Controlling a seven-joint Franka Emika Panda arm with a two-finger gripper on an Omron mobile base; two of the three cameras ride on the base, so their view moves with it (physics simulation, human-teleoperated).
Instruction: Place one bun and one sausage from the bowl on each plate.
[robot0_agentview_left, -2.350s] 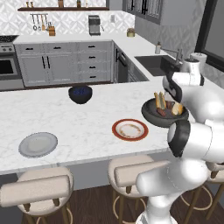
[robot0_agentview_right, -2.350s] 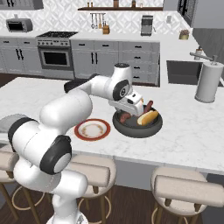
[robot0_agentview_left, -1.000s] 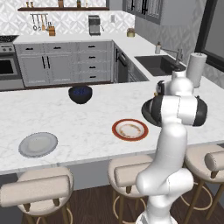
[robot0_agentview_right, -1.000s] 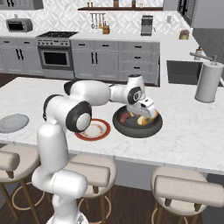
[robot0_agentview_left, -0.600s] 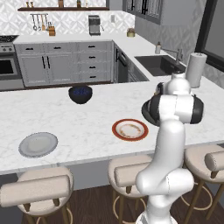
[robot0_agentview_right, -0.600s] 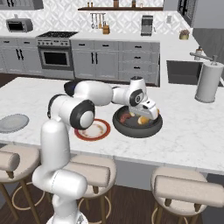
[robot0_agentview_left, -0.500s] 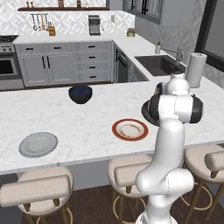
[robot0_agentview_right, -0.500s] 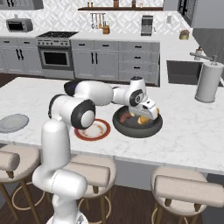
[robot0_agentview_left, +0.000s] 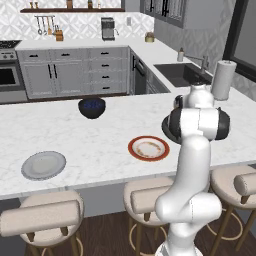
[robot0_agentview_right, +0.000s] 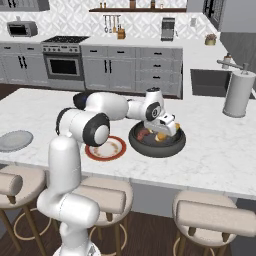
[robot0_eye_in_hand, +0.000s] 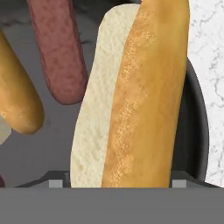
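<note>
A bun (robot0_eye_in_hand: 131, 100) is seen close up in the hand view, lying in the dark bowl (robot0_agentview_right: 157, 145); its lower end is cut off by the frame. A sausage (robot0_eye_in_hand: 59, 48) and a second bun (robot0_eye_in_hand: 17, 100) lie beside it, both partly cropped. The gripper (robot0_agentview_right: 161, 131) is lowered into the bowl; whether its jaws grasp the bun cannot be told. The red-rimmed plate (robot0_agentview_left: 148, 148) and grey plate (robot0_agentview_left: 44, 165) lie on the counter (robot0_agentview_left: 100, 140).

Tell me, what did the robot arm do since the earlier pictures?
The arm was already reaching out over the bowl, and the gripper went down into it, right over a bun beside a sausage. Its jaws have begun closing; no grip is clear yet. Both plates, red-rimmed and grey, stayed empty where they were.
</note>
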